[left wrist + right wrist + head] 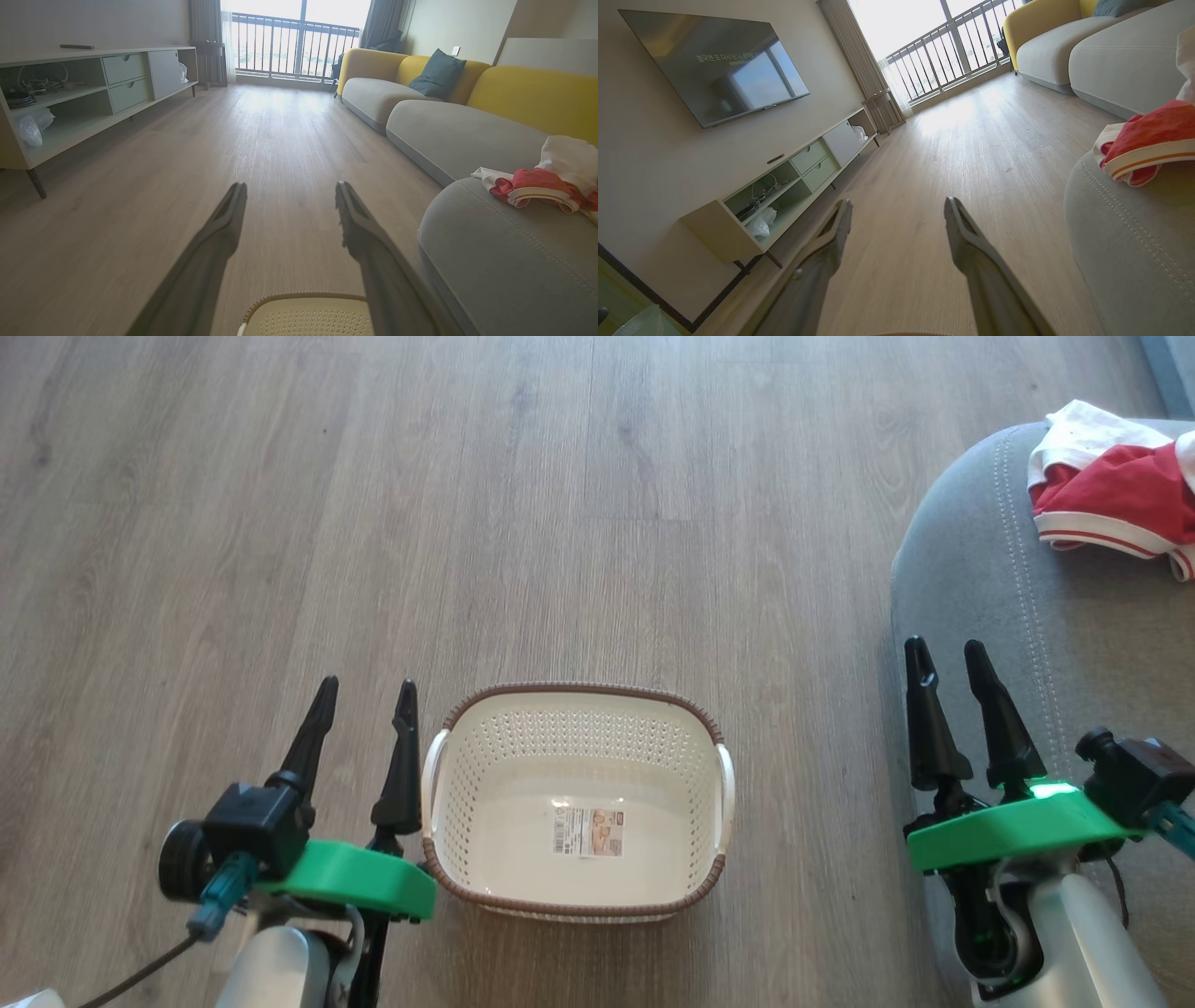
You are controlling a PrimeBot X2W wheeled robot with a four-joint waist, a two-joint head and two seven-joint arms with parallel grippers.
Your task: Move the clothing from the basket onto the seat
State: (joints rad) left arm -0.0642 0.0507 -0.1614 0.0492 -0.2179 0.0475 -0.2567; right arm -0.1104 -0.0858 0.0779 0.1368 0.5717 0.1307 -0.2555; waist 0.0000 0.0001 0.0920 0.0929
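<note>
Pale wood-plank flooring (597,476) stretches ahead of us toward a balcony railing (294,46), with a low cabinet (93,88) along one wall and a television (714,65) mounted above it. Our left gripper (366,684) hangs over the floor with its two dark fingers spread apart and nothing between them. The basket (579,691) sits on the floor just beside its right-hand finger, and one white handle (431,775) appears right next to that finger in the head view. A paper label (588,831) lies flat on the basket's bottom. Our right gripper (945,646) is likewise spread wide and holds nothing. Its fingers stand over the rounded front edge of the seat (980,579), well apart from the basket, which lies off to their left. The clothing (1111,490), a crumpled red heap with white bands and white lining showing, rests on the seat beyond the right gripper's fingertips and off to their right, clear of them. From the left wrist, the basket's brown rim shows low between our fingers, and the clothing lies far to their right on the grey cushion, near its line of pale stitching.
</note>
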